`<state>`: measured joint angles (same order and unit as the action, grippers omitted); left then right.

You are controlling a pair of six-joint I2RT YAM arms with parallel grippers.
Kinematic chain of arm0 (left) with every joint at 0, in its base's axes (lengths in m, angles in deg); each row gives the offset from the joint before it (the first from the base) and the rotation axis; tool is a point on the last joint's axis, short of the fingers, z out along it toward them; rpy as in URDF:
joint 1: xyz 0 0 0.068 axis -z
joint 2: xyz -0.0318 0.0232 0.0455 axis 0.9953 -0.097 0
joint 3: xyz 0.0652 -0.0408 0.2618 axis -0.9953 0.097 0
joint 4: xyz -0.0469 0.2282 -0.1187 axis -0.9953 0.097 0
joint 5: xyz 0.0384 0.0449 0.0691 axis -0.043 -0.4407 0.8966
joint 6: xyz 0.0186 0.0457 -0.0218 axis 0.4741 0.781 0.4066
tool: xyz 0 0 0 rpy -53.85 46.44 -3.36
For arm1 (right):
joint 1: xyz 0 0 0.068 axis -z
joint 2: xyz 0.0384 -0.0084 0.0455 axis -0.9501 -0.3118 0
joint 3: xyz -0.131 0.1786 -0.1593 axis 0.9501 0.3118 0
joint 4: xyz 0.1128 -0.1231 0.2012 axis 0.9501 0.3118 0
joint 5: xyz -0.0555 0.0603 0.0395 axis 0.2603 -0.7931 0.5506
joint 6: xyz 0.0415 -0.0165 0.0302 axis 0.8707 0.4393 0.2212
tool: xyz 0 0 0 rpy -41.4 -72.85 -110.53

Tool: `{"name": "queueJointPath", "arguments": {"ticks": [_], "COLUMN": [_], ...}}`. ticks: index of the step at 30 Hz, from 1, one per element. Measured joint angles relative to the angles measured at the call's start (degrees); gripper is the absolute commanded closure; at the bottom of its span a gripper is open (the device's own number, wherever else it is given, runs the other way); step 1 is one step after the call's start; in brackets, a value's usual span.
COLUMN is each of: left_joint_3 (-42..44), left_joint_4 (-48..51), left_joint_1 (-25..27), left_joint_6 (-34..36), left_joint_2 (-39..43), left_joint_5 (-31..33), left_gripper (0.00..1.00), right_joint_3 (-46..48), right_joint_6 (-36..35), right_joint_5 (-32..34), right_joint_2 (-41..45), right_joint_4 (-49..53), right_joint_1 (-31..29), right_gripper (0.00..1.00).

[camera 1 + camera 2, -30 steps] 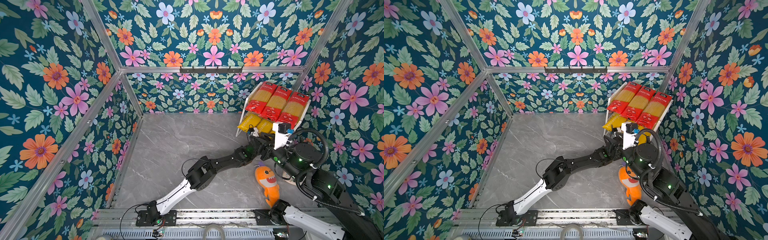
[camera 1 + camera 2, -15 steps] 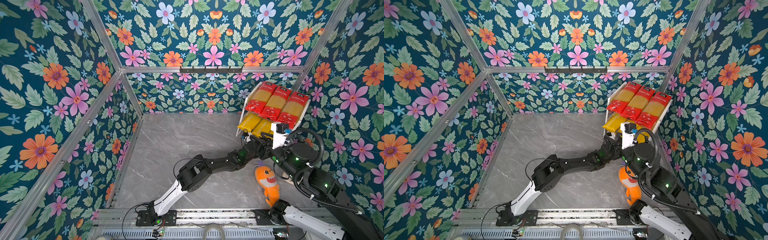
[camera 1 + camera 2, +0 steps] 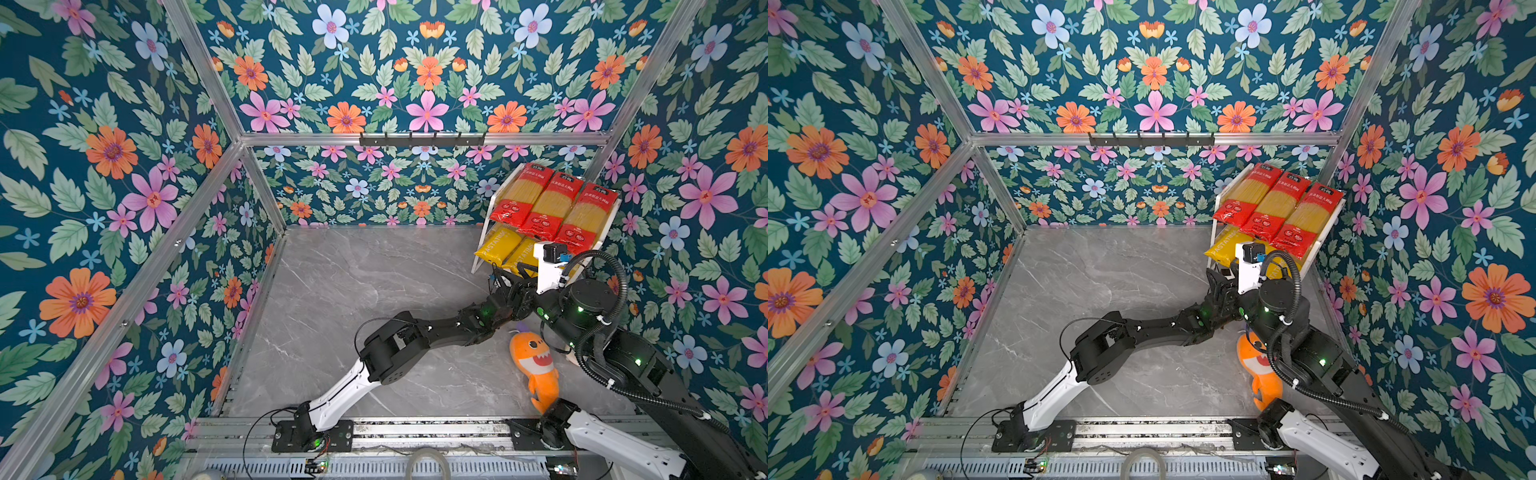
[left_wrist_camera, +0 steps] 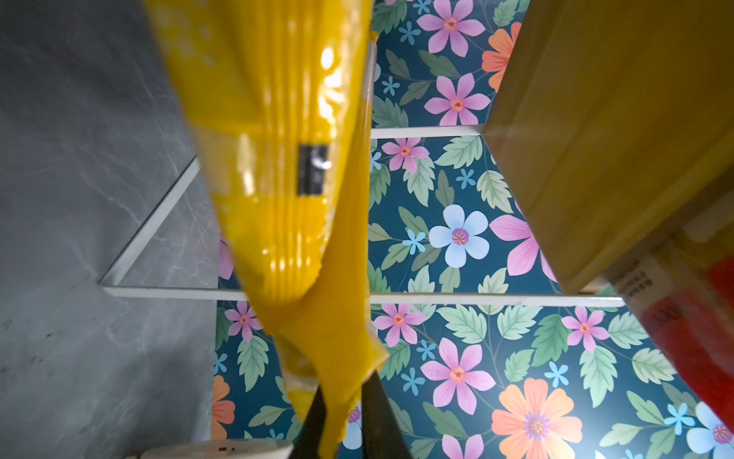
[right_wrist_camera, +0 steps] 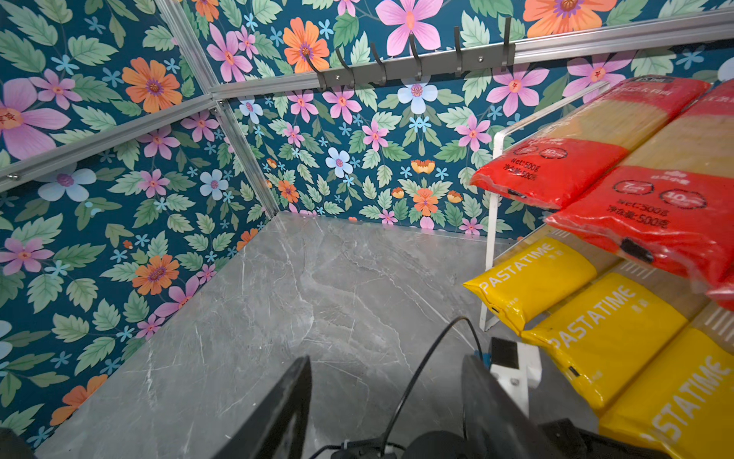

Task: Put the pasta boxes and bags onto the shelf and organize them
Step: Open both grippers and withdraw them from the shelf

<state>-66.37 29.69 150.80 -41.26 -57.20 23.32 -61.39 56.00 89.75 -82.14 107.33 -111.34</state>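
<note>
The left arm (image 3: 390, 353) and right arm (image 3: 631, 361) are coloured white near the metal rail (image 3: 436, 428), black farther from it; a ribbed black hose (image 3: 640, 395) is looped round the right.

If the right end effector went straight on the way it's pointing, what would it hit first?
Probably the thin black cable looping across the gap of the open right end effector, though depth is unclear. Past it lies grey marble tabletop; the yellow pasta bags sit off to the side.
</note>
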Motion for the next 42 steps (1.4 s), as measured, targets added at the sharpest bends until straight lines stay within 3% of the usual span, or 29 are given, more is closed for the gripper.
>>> {"name": "queueJointPath", "arguments": {"ticks": [3,9,18,24,28,35,39,42], "left_joint_3": [-0.94,5.57,37.68,57.92,66.73,79.41,81.07,84.43], "left_joint_4": [0.0,-0.33,-3.48,-0.55,4.35,13.18,18.95,19.15], "left_joint_1": [-0.81,-1.77,-1.14,-2.93,-4.42,-6.99,-13.88,-22.36], "left_joint_6": [0.09,3.87,16.24,25.62,32.98,54.36,67.06,74.86], "left_joint_2": [-0.66,4.31,27.15,43.5,54.27,74.1,83.71,88.7], "left_joint_5": [-1.09,-1.81,-0.17,8.79,15.63,29.88,36.7,40.74], "left_gripper": [0.84,0.61,0.48,0.43,0.4,0.27,0.23,0.2], "right_joint_3": [0.39,1.07,2.67,10.47,17.51,29.66,33.7,36.39], "right_joint_6": [0.5,1.53,4.52,9.62,14.16,16.11,11.98,8.59], "right_joint_5": [-1.11,-2.1,-4.46,-5.95,-6.08,0.02,2.14,2.67], "right_joint_2": [-0.39,-1.51,-4.61,-4.9,-5.33,-3.63,-1.36,0.09], "right_joint_4": [-0.2,-0.28,0.66,1.16,1.09,0.02,-3.23,-6.82], "right_joint_1": [0.76,1.44,1.57,1.46,1.42,2.36,9.09,15.15], "right_gripper": [0.39,0.39,0.42,0.45,0.45,0.41,0.4,0.39]}}
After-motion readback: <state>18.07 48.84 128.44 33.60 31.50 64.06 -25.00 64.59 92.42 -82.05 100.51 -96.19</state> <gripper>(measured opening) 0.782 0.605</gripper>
